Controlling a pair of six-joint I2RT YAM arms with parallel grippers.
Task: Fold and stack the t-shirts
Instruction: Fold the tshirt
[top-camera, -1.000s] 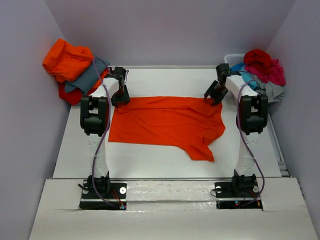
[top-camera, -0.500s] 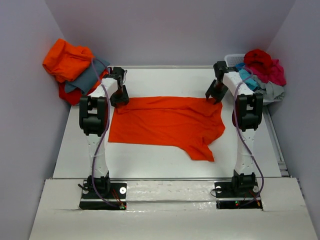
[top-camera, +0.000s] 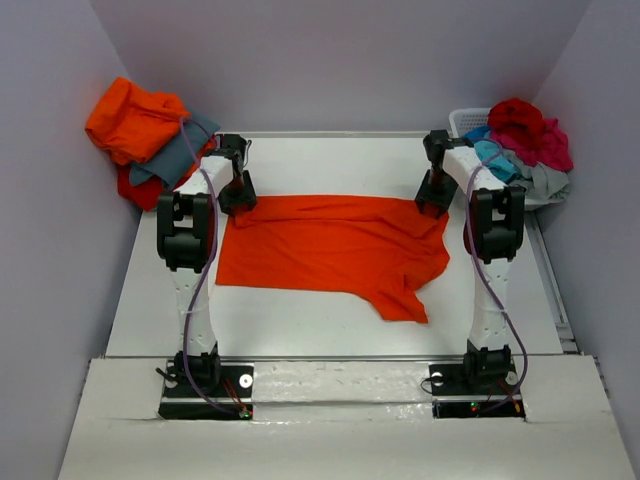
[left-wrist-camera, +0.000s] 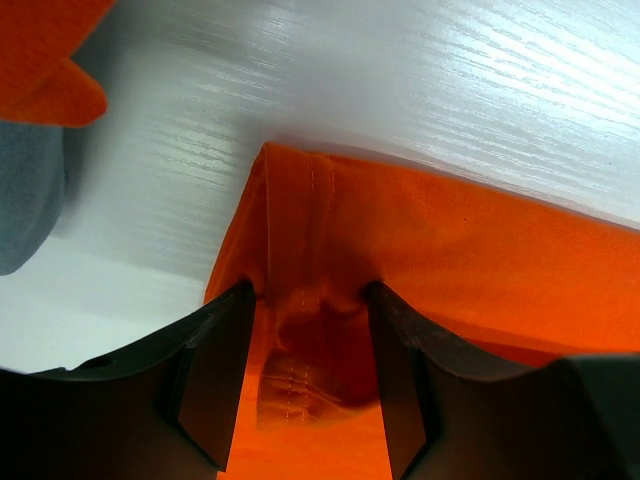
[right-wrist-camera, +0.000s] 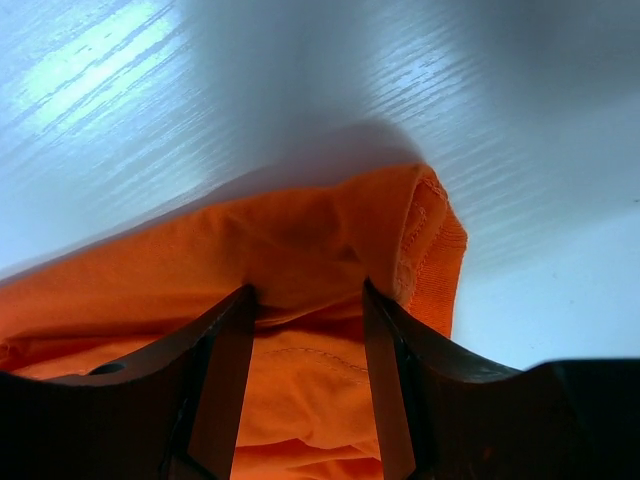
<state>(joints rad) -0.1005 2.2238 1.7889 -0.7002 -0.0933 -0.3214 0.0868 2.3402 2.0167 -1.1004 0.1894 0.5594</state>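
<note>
A bright orange t-shirt (top-camera: 330, 245) lies spread flat across the middle of the table, one sleeve pointing to the near right. My left gripper (top-camera: 238, 195) is down on its far left corner. In the left wrist view the jaws (left-wrist-camera: 310, 300) stand apart with the puckered hem (left-wrist-camera: 300, 230) between them. My right gripper (top-camera: 432, 200) is down on the far right corner. In the right wrist view its jaws (right-wrist-camera: 308, 300) stand apart astride the orange cloth (right-wrist-camera: 300, 240). Both fingertips rest on the cloth.
A pile of orange (top-camera: 135, 120), slate-grey (top-camera: 178, 152) and red (top-camera: 140, 188) shirts lies at the far left. A white slatted basket (top-camera: 463, 118) at the far right holds red (top-camera: 520, 118), crimson (top-camera: 552, 148) and turquoise (top-camera: 492, 152) shirts. Walls close in on both sides.
My right gripper has come down and in onto the shirt's far right corner. My left gripper has stayed at the far left corner. The shirt has barely shifted.
</note>
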